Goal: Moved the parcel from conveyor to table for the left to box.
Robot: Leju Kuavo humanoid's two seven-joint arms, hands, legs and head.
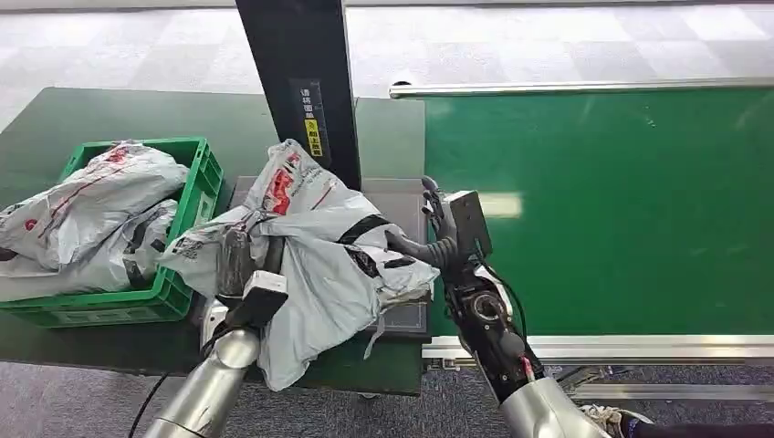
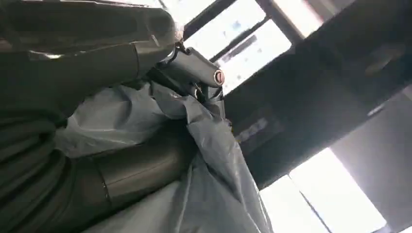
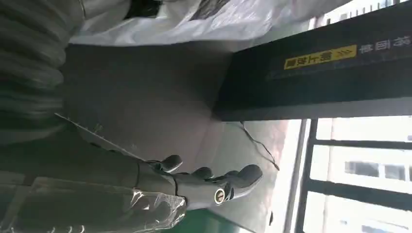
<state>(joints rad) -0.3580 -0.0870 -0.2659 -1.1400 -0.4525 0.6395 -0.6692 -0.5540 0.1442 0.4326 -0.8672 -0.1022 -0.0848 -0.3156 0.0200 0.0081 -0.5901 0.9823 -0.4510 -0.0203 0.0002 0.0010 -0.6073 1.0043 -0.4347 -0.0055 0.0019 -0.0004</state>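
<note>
The grey parcel is being gripped by the left hand over the table, beside the green crate. The right hand is being held apart, empty, just beside the parcel.

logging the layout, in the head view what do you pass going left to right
green crate with parcels → left hand gripping the grey parcel → right hand → green conveyor belt

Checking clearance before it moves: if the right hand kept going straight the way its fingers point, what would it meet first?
Probably the black upright post: the right hand, open beside the grey parcel, points across the grey pad toward it, though depth is unclear.
</note>
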